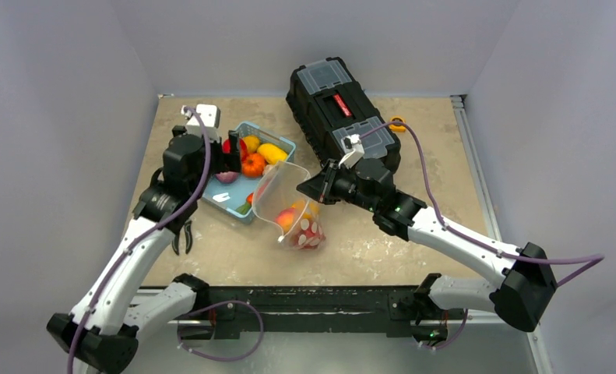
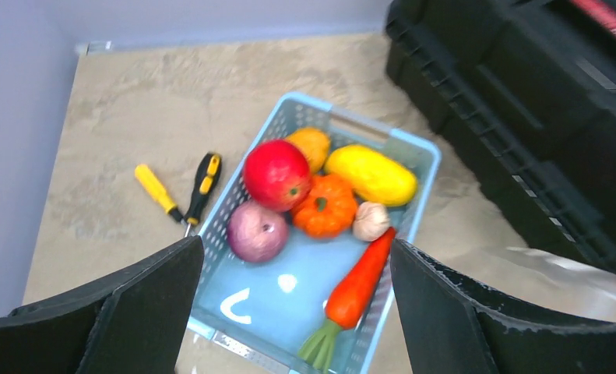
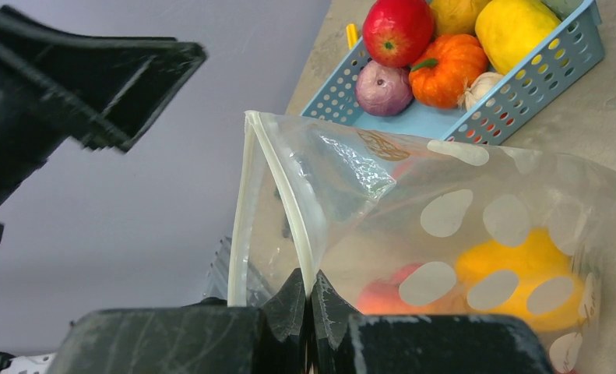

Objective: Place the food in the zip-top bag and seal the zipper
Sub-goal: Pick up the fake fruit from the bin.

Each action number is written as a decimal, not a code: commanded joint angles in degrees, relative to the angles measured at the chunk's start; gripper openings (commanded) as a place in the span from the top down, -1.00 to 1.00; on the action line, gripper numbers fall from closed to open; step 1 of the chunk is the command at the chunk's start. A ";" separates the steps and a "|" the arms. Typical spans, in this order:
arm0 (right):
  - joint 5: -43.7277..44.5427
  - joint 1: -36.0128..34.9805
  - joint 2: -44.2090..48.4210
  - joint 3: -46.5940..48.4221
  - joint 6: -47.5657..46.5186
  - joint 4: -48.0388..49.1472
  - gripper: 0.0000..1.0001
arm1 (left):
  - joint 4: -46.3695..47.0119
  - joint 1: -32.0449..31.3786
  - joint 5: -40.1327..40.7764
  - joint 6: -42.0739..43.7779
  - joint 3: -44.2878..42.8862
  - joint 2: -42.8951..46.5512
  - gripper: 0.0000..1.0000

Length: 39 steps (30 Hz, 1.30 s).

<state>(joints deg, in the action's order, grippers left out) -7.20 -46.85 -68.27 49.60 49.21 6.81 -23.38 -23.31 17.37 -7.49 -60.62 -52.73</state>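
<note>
Clamping right gripper [image 3: 311,302] tight on the zipper [image 3: 278,181] of the zip-top bag [image 3: 476,167] (some food [image 3: 522,261] already inside), hovering left gripper [image 2: 295,248], jaws spread wide, over more food in the blue basket [image 2: 367,129].

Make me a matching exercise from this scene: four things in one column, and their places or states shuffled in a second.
Column one
1. carrot
2. zip-top bag
3. black-and-yellow screwdriver
4. left pincer

Column two
A. pinched at its mouth edge by the shut right pincer
B. lying on the table beside the basket
C. lying inside the blue basket
D. open, poised over the basket

Pairs: 1-C, 2-A, 3-B, 4-D
</note>
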 commanded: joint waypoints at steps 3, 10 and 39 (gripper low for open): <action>0.08 -0.08 1.83 1.31 -1.37 1.07 1.00 | -5.59 10.02 -4.27 -9.18 -6.42 -11.26 -0.75; -0.75 -0.08 2.31 2.29 -0.73 1.08 1.00 | -8.82 16.44 -18.61 -15.71 -14.47 -27.73 -0.79; 1.51 -0.08 1.21 4.49 -2.80 -3.64 1.00 | -18.56 12.24 -5.64 -6.55 -35.92 -56.03 -0.74</action>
<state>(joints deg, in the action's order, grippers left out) -6.57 -46.85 -67.20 52.01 47.29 1.50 -42.17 -11.27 10.98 -15.44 -93.78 -108.22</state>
